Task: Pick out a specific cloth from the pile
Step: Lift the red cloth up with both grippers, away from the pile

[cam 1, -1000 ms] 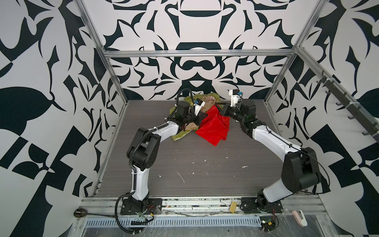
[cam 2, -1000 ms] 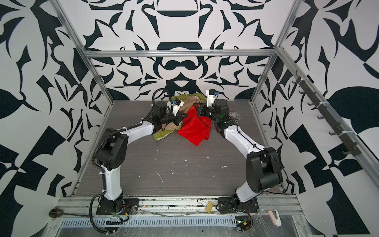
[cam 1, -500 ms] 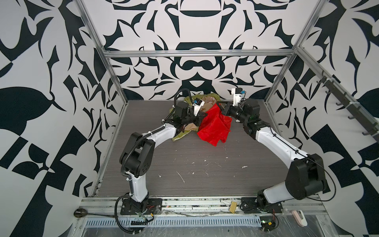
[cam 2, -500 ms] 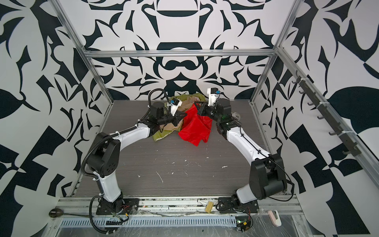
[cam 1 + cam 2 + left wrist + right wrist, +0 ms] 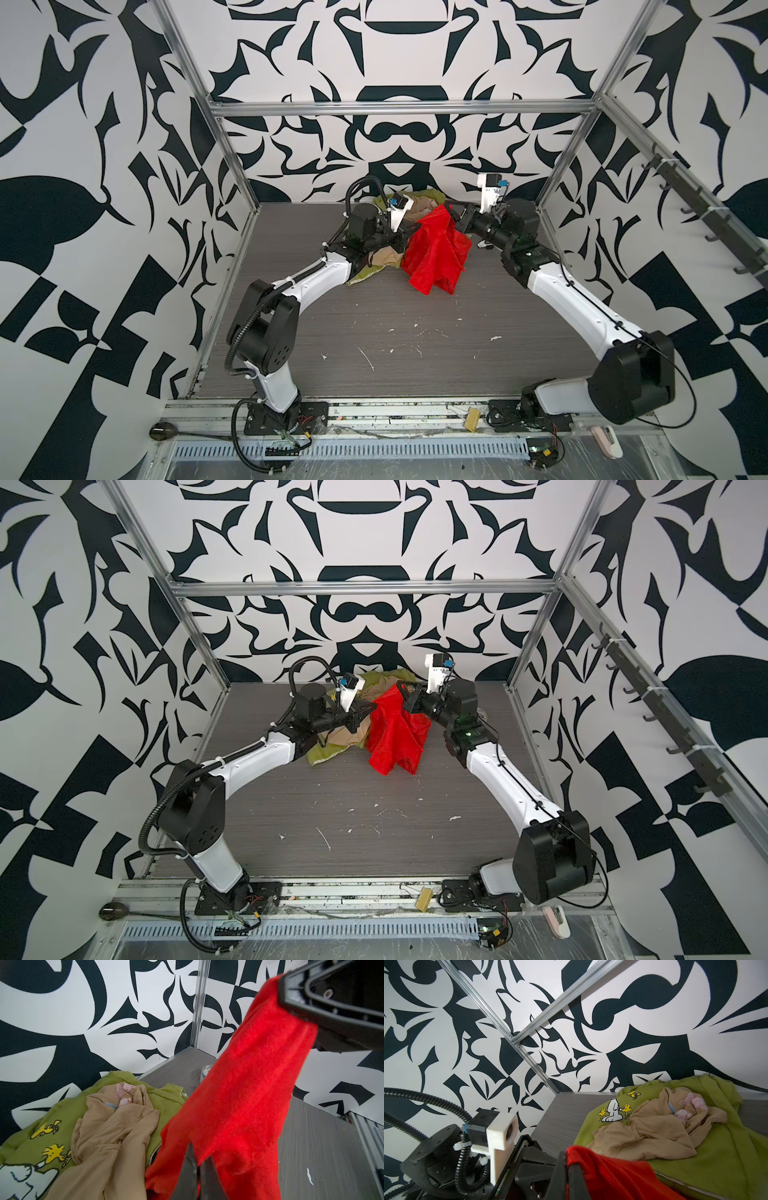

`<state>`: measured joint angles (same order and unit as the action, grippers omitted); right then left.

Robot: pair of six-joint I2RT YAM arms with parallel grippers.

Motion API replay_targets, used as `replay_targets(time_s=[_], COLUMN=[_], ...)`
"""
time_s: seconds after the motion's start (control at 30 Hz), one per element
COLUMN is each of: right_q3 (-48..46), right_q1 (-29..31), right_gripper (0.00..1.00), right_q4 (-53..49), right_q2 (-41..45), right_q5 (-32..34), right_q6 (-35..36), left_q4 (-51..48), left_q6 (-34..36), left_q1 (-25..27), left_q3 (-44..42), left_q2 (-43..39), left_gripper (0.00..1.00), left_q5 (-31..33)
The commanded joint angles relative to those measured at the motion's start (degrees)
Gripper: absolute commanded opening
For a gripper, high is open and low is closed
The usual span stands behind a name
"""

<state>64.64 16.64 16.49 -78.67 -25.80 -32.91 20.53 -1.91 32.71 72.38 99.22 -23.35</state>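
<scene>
The red cloth (image 5: 436,253) (image 5: 395,737) hangs lifted between both grippers at the back of the table, its lower tips touching the surface. My left gripper (image 5: 405,241) (image 5: 199,1155) is shut on the cloth's left edge. My right gripper (image 5: 451,216) (image 5: 566,1159) is shut on its upper right corner. In the left wrist view the cloth (image 5: 239,1105) stretches upward from my jaws. The pile lies behind and to the left: an olive-green cloth (image 5: 31,1136) (image 5: 726,1147) with a cartoon dog, and a tan cloth (image 5: 108,1126) (image 5: 654,1132) on top of it.
The pile sits near the patterned back wall (image 5: 395,137), between the metal corner posts (image 5: 232,153). A small white roll (image 5: 206,1070) lies on the table behind the red cloth. White specks (image 5: 365,357) dot the grey table toward the front.
Both arms' elbows have swung outward and toward the front. The right gripper has drifted slightly right, spreading the red cloth a little wider. Both grips have held.
</scene>
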Motion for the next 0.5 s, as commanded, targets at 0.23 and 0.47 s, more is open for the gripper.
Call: replay_targets(time_s=[0.23, 0.47], right_q3=[1.4, 2.1], right_q1=[0.0, 0.0], right_gripper=[0.00, 0.00], right_q4=[1.2, 0.5], right_q2=[4.2, 5.5], right_q5=[1.6, 1.9], right_q6=[1.7, 2.2], left_q4=[-1.0, -0.9], left_q6=[-1.0, -1.2], left_q1=[0.5, 1.0], left_q3=[3.1, 3.5], left_q2=[-5.0, -7.2], left_gripper=[0.00, 0.00], left_q5=[-0.4, -0.6])
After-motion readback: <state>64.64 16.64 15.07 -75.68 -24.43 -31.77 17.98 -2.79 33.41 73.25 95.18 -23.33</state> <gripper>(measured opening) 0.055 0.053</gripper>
